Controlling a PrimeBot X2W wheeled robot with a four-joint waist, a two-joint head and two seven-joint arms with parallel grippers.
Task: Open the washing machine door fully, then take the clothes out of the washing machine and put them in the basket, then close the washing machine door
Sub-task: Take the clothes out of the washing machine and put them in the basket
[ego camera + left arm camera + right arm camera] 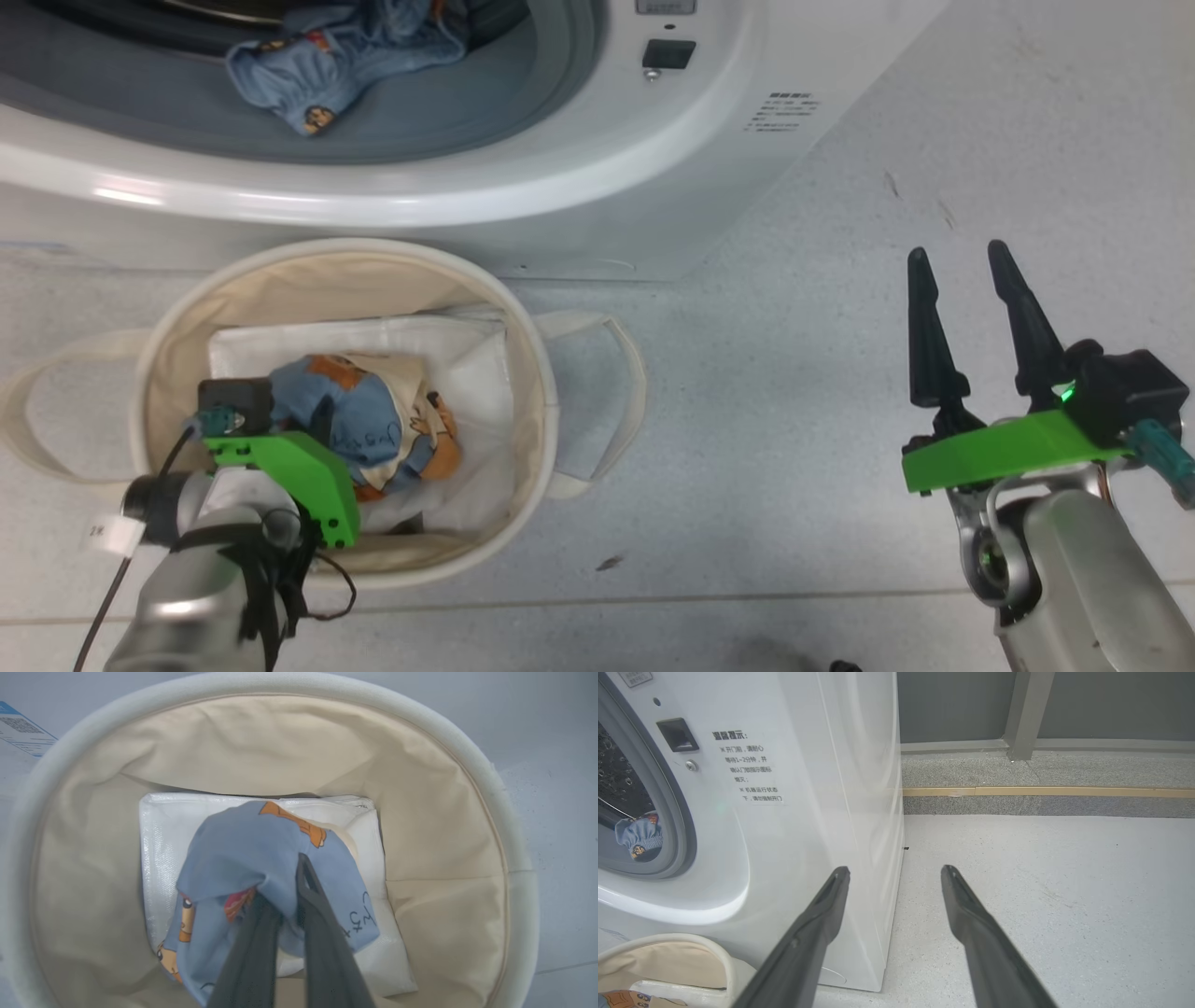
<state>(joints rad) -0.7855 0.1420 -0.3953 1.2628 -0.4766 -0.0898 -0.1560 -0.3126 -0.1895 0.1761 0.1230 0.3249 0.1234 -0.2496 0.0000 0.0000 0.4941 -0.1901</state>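
Our left pincer (286,891), pinched on a bear-print garment (243,854), hangs down inside the basket (280,683) just over the white sheet (159,826), while the other clothes (327,65) lie up ahead in the washing machine (579,187) drum, nearer this arm than our spread, empty right pincer (966,271).

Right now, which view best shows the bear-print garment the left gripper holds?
The left wrist view: the garment fills the middle, pinched by the left gripper inside the basket. The head view has it partly behind the wrist mount; the right wrist view catches a corner.
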